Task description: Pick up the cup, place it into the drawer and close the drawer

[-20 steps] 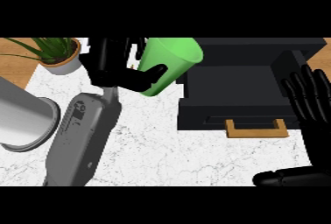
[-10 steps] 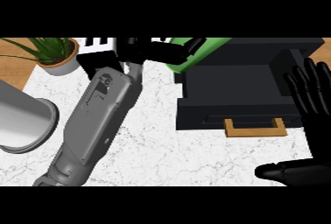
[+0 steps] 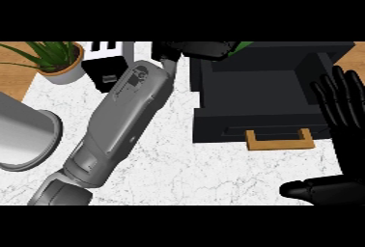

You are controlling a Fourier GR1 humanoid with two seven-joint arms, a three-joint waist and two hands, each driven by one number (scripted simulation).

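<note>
The green cup (image 3: 243, 46) shows only as a sliver at the view's top edge, over the back left corner of the open dark drawer (image 3: 264, 103). My left hand (image 3: 202, 48) is curled round it and hides most of it; the grey forearm runs diagonally up from the lower left. The drawer's front carries a wooden handle (image 3: 279, 140) facing me. At the right edge my right hand (image 3: 343, 103) rests open, fingers up, beside the drawer, its thumb low near the front.
A potted plant (image 3: 57, 61) stands at the back left with a black and white box (image 3: 107, 62) beside it. A grey metal cylinder (image 3: 25, 140) lies at the left edge. White marble counter (image 3: 200, 173) spreads before the drawer.
My left hand has carried the cup to the right and farther back, from beside the drawer to over its back left corner. The cup is now mostly hidden. The right hand stayed put.
</note>
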